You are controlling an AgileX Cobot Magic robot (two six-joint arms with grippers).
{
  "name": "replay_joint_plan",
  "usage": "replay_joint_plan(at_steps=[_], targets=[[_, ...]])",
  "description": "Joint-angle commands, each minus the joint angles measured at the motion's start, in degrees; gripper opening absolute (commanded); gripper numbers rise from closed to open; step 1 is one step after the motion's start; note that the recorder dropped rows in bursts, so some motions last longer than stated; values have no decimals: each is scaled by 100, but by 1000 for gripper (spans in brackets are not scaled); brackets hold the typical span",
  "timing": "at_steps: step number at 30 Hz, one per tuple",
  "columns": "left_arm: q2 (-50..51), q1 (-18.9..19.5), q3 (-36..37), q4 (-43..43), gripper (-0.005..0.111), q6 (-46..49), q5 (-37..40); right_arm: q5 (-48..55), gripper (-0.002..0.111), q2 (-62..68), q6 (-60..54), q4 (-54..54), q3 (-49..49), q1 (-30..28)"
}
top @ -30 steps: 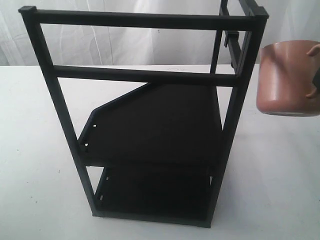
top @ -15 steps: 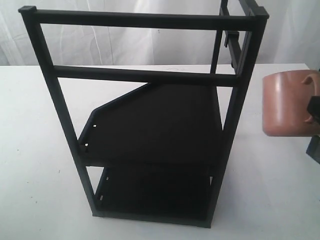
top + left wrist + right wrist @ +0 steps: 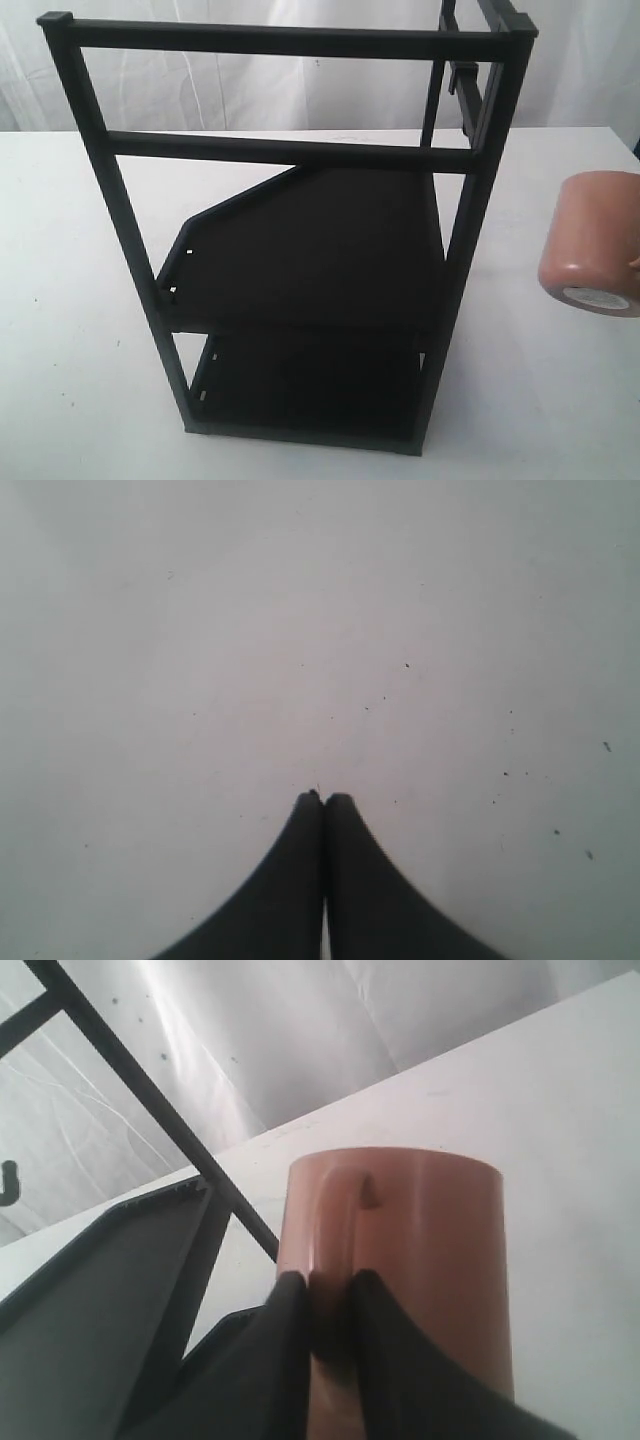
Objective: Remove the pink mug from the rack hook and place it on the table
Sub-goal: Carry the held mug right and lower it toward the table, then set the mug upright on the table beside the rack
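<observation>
The pink mug (image 3: 592,235) hangs in the air to the right of the rack (image 3: 290,150), clear of it, tilted so that its base label (image 3: 599,297) faces the exterior camera. My right gripper (image 3: 328,1298) is shut on the mug's loop handle (image 3: 338,1210); it is almost wholly outside the exterior view. The mug body (image 3: 430,1250) fills the middle of the right wrist view. The rack hook (image 3: 461,77) juts empty from the upper bar. My left gripper (image 3: 323,800) is shut on nothing above the white table (image 3: 300,630).
The tall black rack, with its two dark shelves (image 3: 320,250), fills the middle of the table (image 3: 60,260). A rack bar (image 3: 150,1090) and a shelf (image 3: 100,1300) lie close beside the mug. A white curtain (image 3: 250,90) hangs behind.
The mug has come down and shifted slightly right, and has tipped so its base now faces the exterior camera. The right gripper has slipped out of that view. The rack has not moved.
</observation>
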Motion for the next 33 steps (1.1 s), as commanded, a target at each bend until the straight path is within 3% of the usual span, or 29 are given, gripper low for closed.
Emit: replay_joint_plan(at_steps=[1, 4, 7, 11, 13, 18, 20, 23, 33], targets=[[-24, 22, 15, 17, 0, 24, 1, 77, 0, 9, -274, 279, 11, -30], [-24, 22, 15, 17, 0, 24, 1, -127, 0, 9, -1732, 1422, 11, -30], [-24, 22, 15, 17, 0, 24, 1, -545, 0, 9, -4132, 2847, 11, -30], [-24, 22, 15, 17, 0, 24, 1, -1277, 0, 9, -8242, 5654, 11, -30], [-24, 22, 15, 17, 0, 24, 1, -1665, 0, 9, -9526, 6358, 11, -30], [-24, 22, 15, 17, 0, 24, 1, -2796, 0, 9, -9775, 6172, 272, -30], [-24, 22, 15, 17, 0, 24, 1, -3772, 0, 17, -9775, 6172, 759, -30], [-24, 22, 15, 17, 0, 24, 1, -4321, 0, 146, -9775, 6172, 1294, -30], [-24, 22, 15, 17, 0, 24, 1, -6379, 0, 1765, -9722, 6229, 1728, -30]])
